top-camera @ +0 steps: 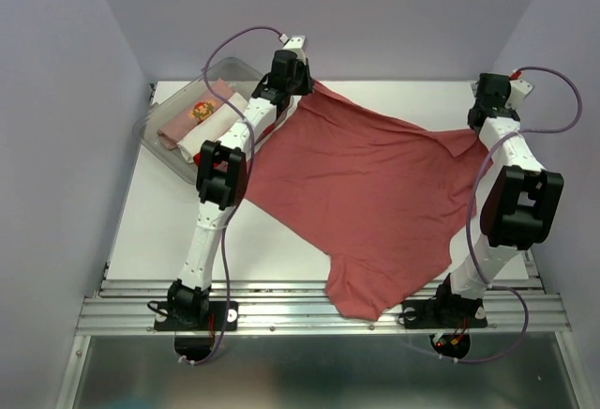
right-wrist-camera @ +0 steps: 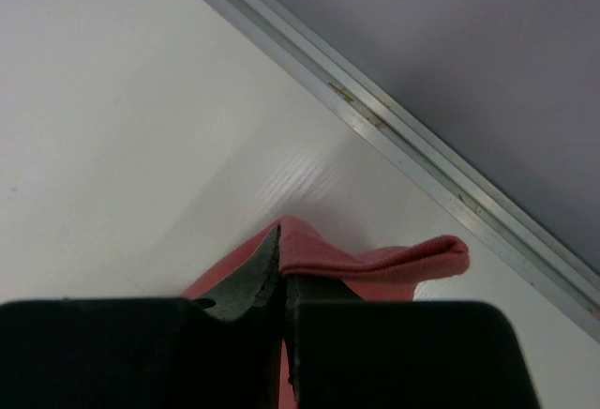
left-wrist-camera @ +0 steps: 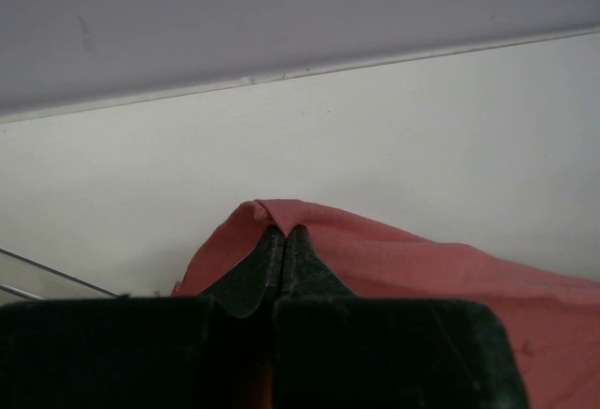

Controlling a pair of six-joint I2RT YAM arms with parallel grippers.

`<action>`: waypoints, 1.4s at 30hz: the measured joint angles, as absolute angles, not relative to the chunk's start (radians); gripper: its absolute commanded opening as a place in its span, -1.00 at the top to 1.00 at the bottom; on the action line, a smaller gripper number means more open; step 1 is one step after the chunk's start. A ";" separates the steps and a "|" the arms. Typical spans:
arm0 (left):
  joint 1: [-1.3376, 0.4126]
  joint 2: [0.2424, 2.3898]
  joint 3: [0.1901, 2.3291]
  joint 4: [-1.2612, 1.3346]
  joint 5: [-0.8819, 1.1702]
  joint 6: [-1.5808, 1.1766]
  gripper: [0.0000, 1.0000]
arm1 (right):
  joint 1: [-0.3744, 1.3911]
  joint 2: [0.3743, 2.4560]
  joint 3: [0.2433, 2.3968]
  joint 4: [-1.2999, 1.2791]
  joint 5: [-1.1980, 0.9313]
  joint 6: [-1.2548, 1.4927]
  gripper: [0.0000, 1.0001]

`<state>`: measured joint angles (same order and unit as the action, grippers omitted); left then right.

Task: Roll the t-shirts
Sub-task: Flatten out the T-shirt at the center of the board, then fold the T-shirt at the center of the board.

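Pinching one corner each of the large brick-red t-shirt, both arms hold the cloth stretched across the far half of the table. The left gripper has its jaws pressed together on a small peak of red fabric, which drapes away behind and to the right of its tips. Ahead of it there is only bare white table and the back wall. The right gripper is likewise clamped tight on a folded edge of the same shirt, with a hemmed lip of cloth poking out just to the right of its tips and the metal edge rail running beyond. Seen from above, the shirt spans the gap between the two grippers, raised at the held corners and sloping back toward the arm bases, where one end spills over the near edge of the table. Just to the left of the left gripper sits the clear tub, and inside it lie a pale pink roll with a yellow-red print and a white roll touching it, so those tees look finished. The big shirt shows no roll at all and is wrinkled and uneven. By that reading the work on it is at the spreading stage, and laying it flat, folding it narrow and rolling it up are all left to do.
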<state>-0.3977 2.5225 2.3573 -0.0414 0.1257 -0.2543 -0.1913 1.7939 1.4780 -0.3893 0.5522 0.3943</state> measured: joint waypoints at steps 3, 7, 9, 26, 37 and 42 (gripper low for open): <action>-0.398 2.527 2.359 -0.041 0.142 -0.255 1.00 | -0.211 1.794 1.478 -0.387 0.553 0.391 0.99; -0.398 2.531 2.374 -0.036 0.161 -0.259 1.00 | -0.224 1.794 1.478 -0.387 0.549 0.388 0.99; -0.398 2.531 2.379 -0.032 0.170 -0.260 1.00 | -0.224 1.792 1.478 -0.388 0.542 0.389 0.99; -0.397 2.467 2.245 -0.033 0.207 -0.223 1.00 | -0.223 1.379 1.225 -0.535 0.344 0.556 0.99; -0.371 2.320 2.102 -0.056 0.208 -0.213 1.00 | -0.223 1.182 0.970 -0.602 0.215 0.636 0.99; -0.359 2.317 2.098 -0.065 0.207 -0.213 1.00 | -0.223 1.121 0.880 -0.622 0.138 0.678 0.99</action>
